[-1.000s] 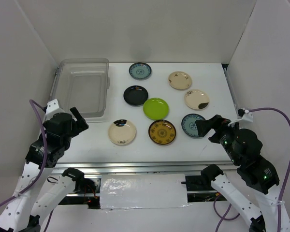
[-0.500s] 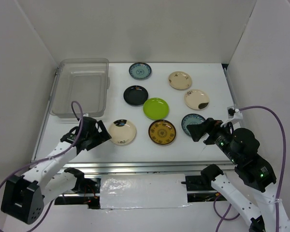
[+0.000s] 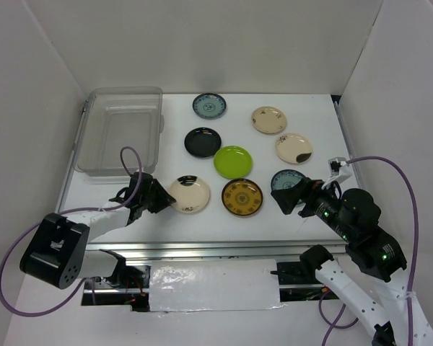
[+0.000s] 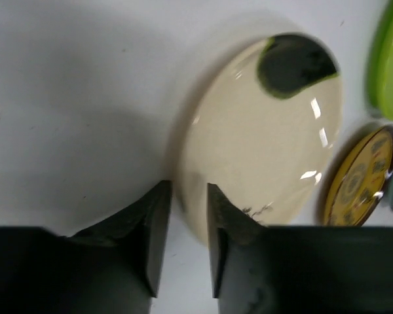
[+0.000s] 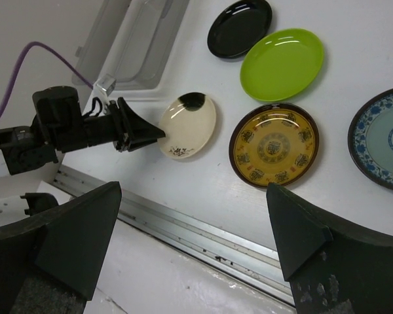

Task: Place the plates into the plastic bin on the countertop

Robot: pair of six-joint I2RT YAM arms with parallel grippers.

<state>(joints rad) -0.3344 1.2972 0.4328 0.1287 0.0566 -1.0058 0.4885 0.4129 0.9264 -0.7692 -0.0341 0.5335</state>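
Right now the left gripper [image 4: 188, 196] lies low over the near-left part of the table [image 3: 317, 108], its fingers only narrowly apart with the near rim of the dark-marked cream plate [image 3: 187, 193] sitting in the gap; whether the pads actually bear on the rim cannot be told from these views. That plate lies flat on the table, well apart from the plastic bin [image 3: 123, 137] at the far left, which has no plate in it. The right gripper [image 3: 292, 196] hovers spread wide and holding nothing, just beside the near blue-patterned plate [image 3: 285, 176]. The main hazard, as I judge it, is the shallow bite: a pinch on a glossy rim alone may let the plate swing down or slip out once lifted. A closing push that meets the edge off-centre could instead shove it towards the brown-gold plate [image 3: 242, 197] near by. On the carry, too low a path would catch the bin's wall
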